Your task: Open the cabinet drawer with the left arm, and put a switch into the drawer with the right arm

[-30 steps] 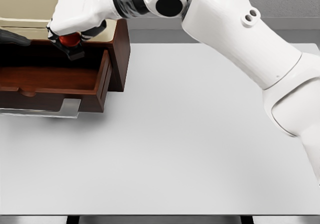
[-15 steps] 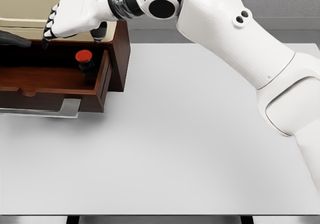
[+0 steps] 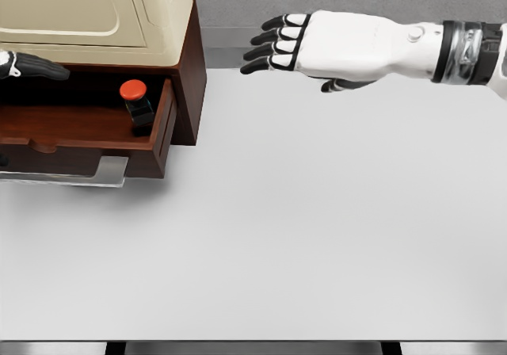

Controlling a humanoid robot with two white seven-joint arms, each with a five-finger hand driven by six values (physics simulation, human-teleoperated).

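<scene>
At the far left edge a dark finger of the left hand [image 3: 28, 66] is seen above the open drawer [image 3: 87, 129], pointing right; too little of it is shown to tell whether it is clenched or released. The drawer is pulled out of the dark wooden cabinet [image 3: 190, 78], under a cream-coloured upper part [image 3: 103, 14], and a metal handle [image 3: 87, 173] is seen at its front edge. The switch [image 3: 136, 101] is found inside the drawer, in its right front corner, just beside the right wall. It is shown standing upright, with a round red button on top of a small black body. No hand is touching it.

Further right, well apart from the switch and beyond the cabinet's side, the right hand [image 3: 317, 46] is held above the far part of the white table [image 3: 317, 228]. Its arm is seen entering from the right edge. The fingers [image 3: 273, 46] are stretched out towards the left and slightly spread, the thumb is tucked below the palm, and nothing is grasped. The hand is seen higher than the drawer and to its right.
</scene>
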